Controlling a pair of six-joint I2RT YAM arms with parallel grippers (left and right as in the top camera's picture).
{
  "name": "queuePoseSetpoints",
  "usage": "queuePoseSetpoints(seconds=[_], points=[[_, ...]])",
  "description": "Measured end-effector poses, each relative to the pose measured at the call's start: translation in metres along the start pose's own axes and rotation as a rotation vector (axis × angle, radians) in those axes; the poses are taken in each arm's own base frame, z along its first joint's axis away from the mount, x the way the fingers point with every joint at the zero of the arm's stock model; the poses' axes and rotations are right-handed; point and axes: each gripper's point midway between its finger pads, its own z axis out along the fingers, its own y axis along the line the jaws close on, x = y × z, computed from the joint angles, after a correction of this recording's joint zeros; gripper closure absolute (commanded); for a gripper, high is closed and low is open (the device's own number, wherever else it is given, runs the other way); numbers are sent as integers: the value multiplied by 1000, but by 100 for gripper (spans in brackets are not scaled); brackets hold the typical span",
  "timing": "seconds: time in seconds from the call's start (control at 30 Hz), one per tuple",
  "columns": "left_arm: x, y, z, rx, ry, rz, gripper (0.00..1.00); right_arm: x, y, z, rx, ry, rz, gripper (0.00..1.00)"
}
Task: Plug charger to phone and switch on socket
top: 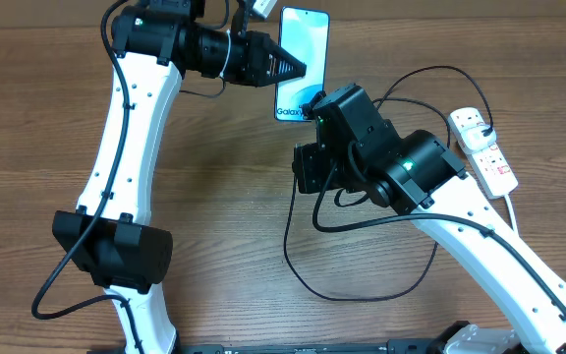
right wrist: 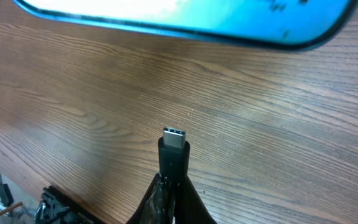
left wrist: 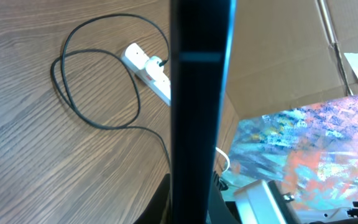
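The brown wood-grain surface [top: 214,197] carries a white elongated socket strip [top: 487,155] with red switches, which lies at its right edge. A white plug sits in the strip's far end. The slim rectangular phone [top: 308,44] with the light blue screen is at the far middle, raised off the surface. The left tool [top: 298,69] is closed on its left long edge, though its fingers are hardly visible in the wrist view. The long thin black charger cable [top: 362,298] runs in loose loops over the surface. The right tool [right wrist: 173,186] is closed on the cable's small black connector [right wrist: 174,140]. The connector's metal tip points at the bottom edge of the phone and is near it, not touching.
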Motion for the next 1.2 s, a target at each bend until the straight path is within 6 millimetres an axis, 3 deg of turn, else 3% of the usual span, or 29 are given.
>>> queuePoseSetpoints(seconds=[0.27, 1.2], points=[[6, 1, 0, -7, 18, -12, 96, -16, 8, -10, -16, -57, -22, 96], [10, -9, 0, 51, 32, 10, 96, -23, 7, -11, -7, -89, -32, 96]])
